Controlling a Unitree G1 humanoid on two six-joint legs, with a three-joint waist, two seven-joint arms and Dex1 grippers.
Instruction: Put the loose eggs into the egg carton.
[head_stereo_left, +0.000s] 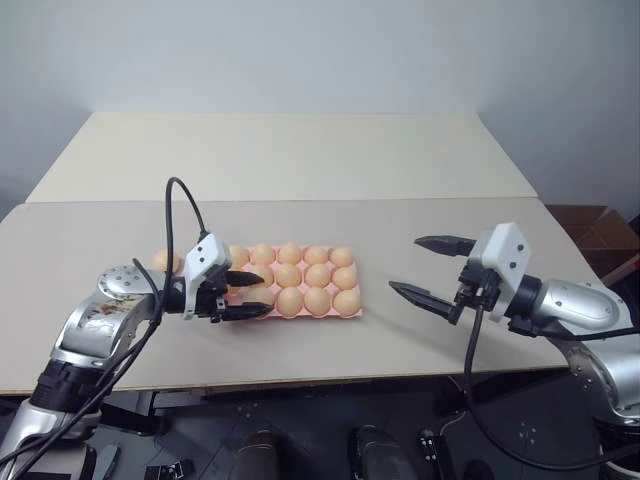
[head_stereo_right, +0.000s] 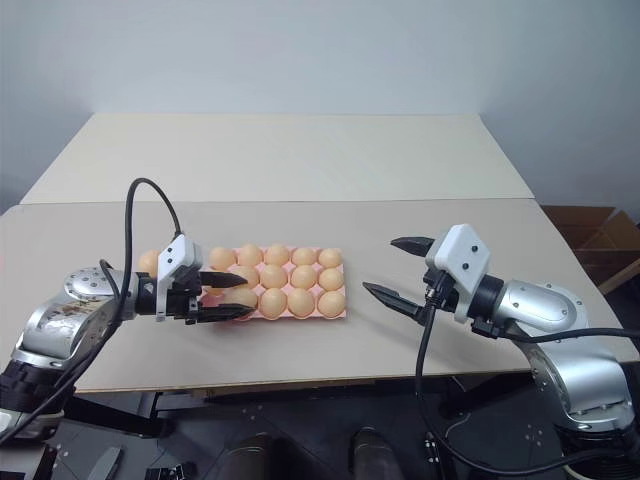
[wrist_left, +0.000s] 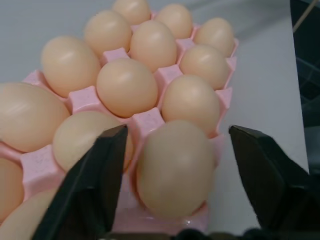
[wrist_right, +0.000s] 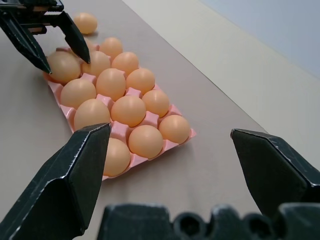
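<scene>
Eggs, smooth light orange-tan ovals, fill all but the near-left corner slot of the flat pink moulded egg carton (head_stereo_left: 349, 311) on my beige counter (head_stereo_left: 300, 150). My left hand (head_stereo_left: 240, 294) straddles the near-row egg (wrist_left: 175, 167) second from the left, fingers spread, not touching. One loose egg (wrist_right: 85, 22) lies just beside the carton. My right hand (head_stereo_left: 425, 268) hovers apart, spread wide.

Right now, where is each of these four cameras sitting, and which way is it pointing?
Left eye view: on the head, facing forward and down over the table; both arms show, the left gripper at the egg carton, the right gripper apart from it.
Right eye view: beside it, same scene.
Left wrist view: on the left wrist, looking between two black fingers spread around the near-row egg second from the left.
Right wrist view: on the right wrist, looking across the table at the carton, the left gripper and one loose egg.
All share the carton.
</scene>
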